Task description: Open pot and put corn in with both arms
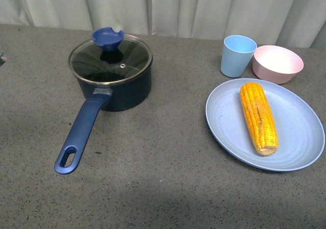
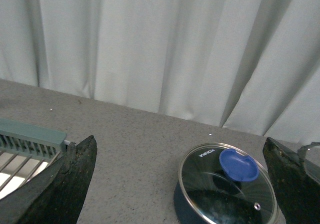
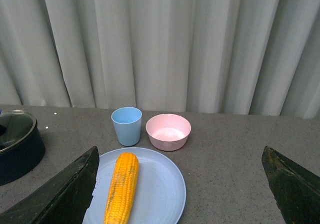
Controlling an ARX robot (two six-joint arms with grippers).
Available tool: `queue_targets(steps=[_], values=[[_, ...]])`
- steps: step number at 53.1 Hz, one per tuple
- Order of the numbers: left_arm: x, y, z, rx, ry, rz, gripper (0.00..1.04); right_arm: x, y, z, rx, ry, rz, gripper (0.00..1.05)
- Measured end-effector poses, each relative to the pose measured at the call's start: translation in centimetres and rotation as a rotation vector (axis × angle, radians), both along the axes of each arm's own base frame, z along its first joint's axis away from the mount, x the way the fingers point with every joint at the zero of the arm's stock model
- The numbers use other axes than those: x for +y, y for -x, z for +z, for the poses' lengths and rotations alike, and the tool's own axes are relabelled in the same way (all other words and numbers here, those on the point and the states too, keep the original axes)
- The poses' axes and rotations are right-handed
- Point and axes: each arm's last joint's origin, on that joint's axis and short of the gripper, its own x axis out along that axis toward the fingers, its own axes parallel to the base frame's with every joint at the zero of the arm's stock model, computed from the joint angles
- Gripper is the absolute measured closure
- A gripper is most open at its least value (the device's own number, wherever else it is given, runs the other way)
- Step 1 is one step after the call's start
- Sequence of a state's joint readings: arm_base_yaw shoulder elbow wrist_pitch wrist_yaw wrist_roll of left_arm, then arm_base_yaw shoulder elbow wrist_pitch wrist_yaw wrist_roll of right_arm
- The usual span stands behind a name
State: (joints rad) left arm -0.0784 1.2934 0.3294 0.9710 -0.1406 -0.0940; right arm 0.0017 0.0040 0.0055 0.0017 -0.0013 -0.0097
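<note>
My left jaws and right jaws gape wide and empty, facing the lidded pot (image 1: pixel 114 83) and the corn (image 1: pixel 259 118) on its blue plate (image 1: pixel 300 137) across the tabletop (image 1: pixel 163 162) — an off-centre pinch on the small lid knob (image 1: pixel 107 36) may, I judge, drop the glass.

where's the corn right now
In the front view the corn lies on the light blue plate on the right, in front of the blue cup and pink bowl, right of the pot.
</note>
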Motion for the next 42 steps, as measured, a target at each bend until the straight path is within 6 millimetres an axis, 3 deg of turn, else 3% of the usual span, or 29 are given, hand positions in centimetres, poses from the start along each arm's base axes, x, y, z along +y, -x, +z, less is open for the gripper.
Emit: queue_targets(steps=[11,20,32,42], values=[[-3.0,-7.9,-2.2,0.08,-0.037,-0.079,0.07,0.0,0.0,0.0,0.0,0.0,0.0,0.09],[-4.9,-12.7,-3.6,0.121,-0.067,-0.117,0.07,0.0,0.0,0.0,0.0,0.0,0.0,0.09],[-6.2,-16.6,-6.2,0.184,-0.114,-0.134,0.07,0.0,0.0,0.0,0.0,0.0,0.0,0.09],[-7.0,-18.1,-7.6,0.221,-0.123,-0.165,0.07,0.0,0.0,0.0,0.0,0.0,0.0,0.09]])
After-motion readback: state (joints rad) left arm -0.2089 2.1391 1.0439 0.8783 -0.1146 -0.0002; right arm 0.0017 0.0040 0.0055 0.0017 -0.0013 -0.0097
